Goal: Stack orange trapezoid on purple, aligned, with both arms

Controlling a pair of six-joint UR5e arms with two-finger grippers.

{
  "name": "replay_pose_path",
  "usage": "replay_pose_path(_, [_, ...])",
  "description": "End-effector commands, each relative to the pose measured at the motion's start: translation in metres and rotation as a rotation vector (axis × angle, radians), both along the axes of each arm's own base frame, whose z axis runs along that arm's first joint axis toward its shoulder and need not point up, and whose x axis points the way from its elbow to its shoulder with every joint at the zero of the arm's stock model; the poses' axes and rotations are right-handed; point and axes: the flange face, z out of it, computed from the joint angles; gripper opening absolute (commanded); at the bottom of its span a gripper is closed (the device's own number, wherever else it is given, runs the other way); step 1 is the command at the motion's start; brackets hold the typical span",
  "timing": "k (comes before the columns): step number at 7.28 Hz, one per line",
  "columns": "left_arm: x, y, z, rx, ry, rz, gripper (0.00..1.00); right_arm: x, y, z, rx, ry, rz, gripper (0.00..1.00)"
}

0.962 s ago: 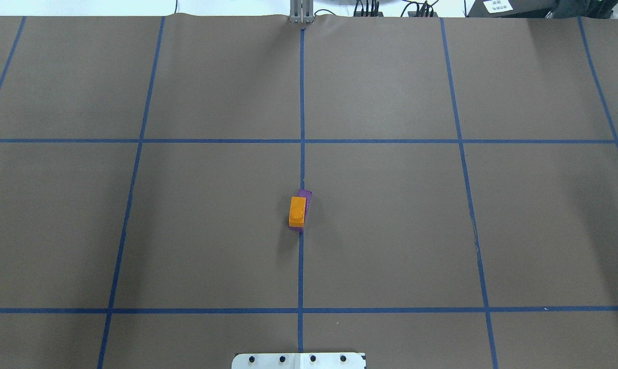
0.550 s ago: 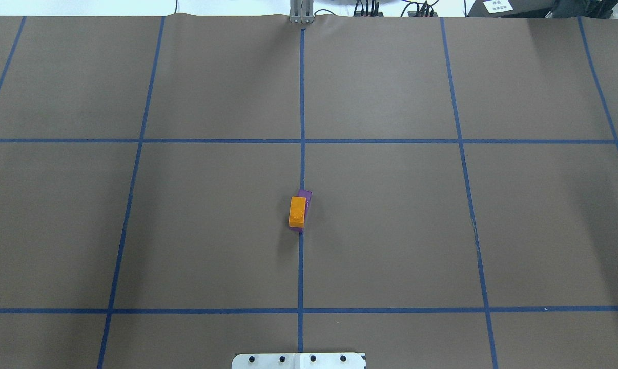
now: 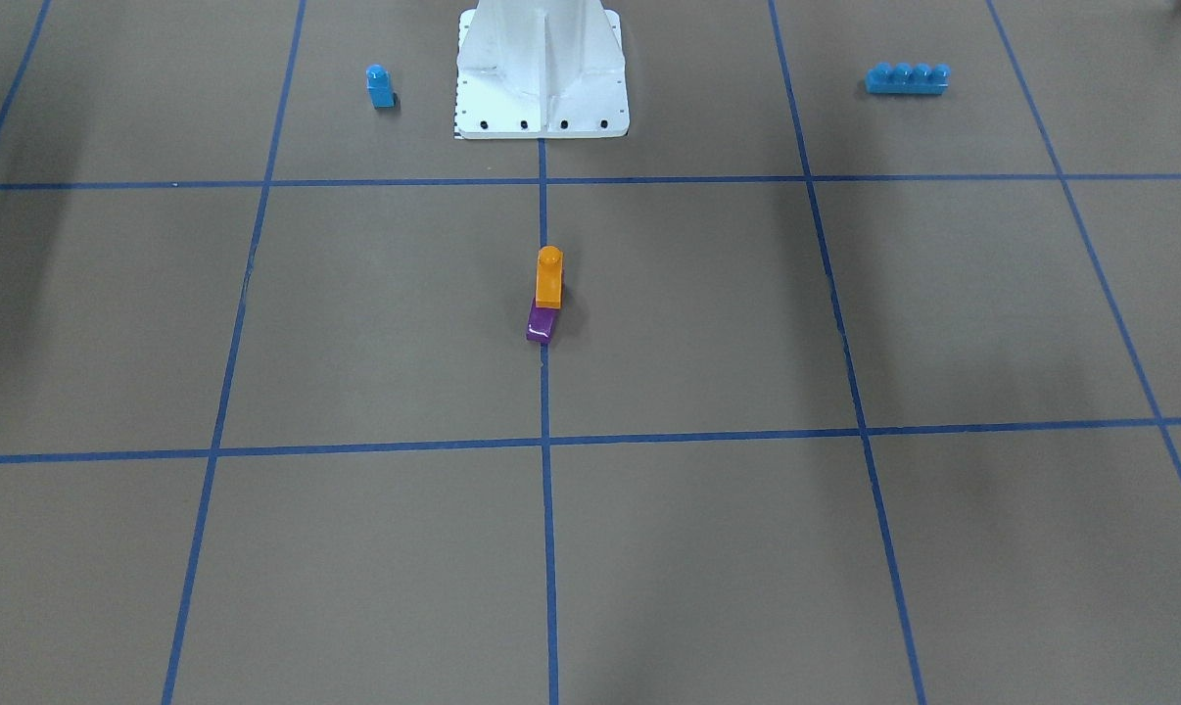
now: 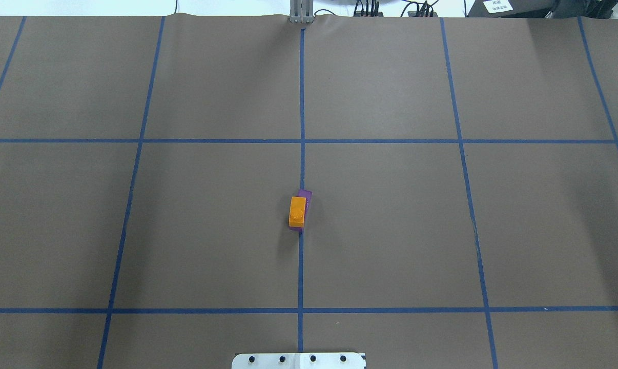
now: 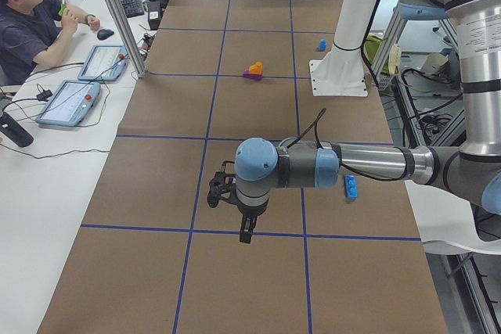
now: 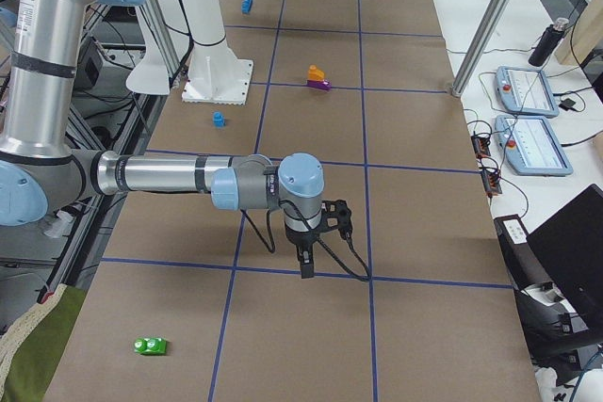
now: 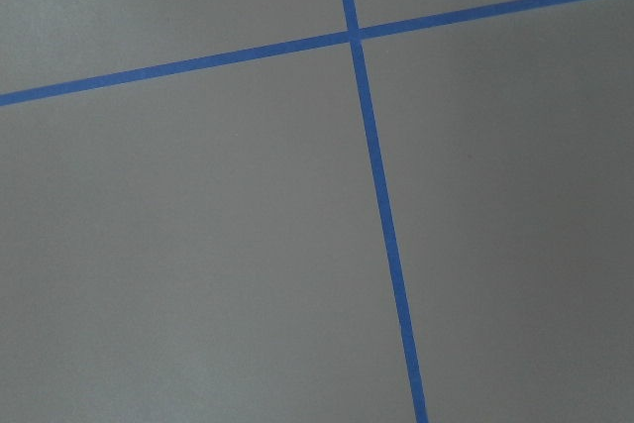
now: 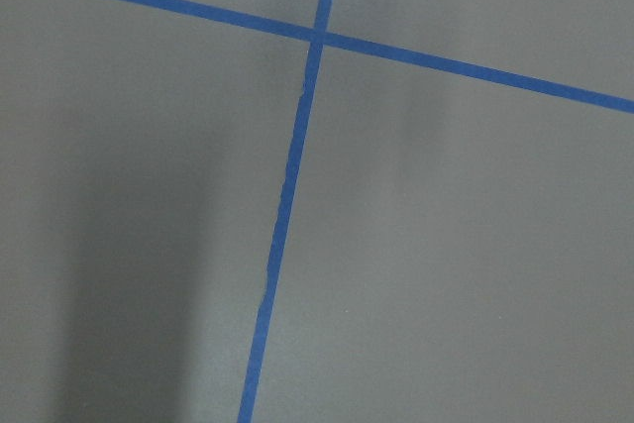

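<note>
The orange trapezoid (image 4: 297, 211) sits on top of the purple block (image 4: 305, 197) on the centre tape line, stud up. The purple's far end sticks out from under it toward the operators' side (image 3: 542, 327), and the orange (image 3: 548, 279) looks shifted slightly to one side. Neither gripper is near the stack. My left gripper (image 5: 245, 232) shows only in the exterior left view, hanging above the bare mat far from the blocks. My right gripper (image 6: 306, 265) shows only in the exterior right view, likewise far away. I cannot tell whether either is open or shut. The wrist views show only mat and blue tape.
A small blue single-stud block (image 3: 380, 86) and a long blue four-stud brick (image 3: 907, 78) lie beside the white robot base (image 3: 542, 69). A green block (image 6: 150, 345) lies at the table's right end. An operator (image 5: 31, 25) sits by tablets.
</note>
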Motion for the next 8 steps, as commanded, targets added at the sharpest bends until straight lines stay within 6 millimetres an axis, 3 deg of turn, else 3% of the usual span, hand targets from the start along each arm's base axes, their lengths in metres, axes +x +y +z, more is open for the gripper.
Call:
replay_pose_path(1, [-0.0006,0.0002,0.0011,-0.002,0.000,-0.001,1.00,-0.0002,-0.0030,-0.0048,0.000,-0.002,0.015,1.00])
replay_pose_path(8, [0.0000,0.0001,0.0011,-0.002,0.000,0.000,1.00,-0.0024,-0.0027,-0.0058,-0.003,-0.030,0.014,1.00])
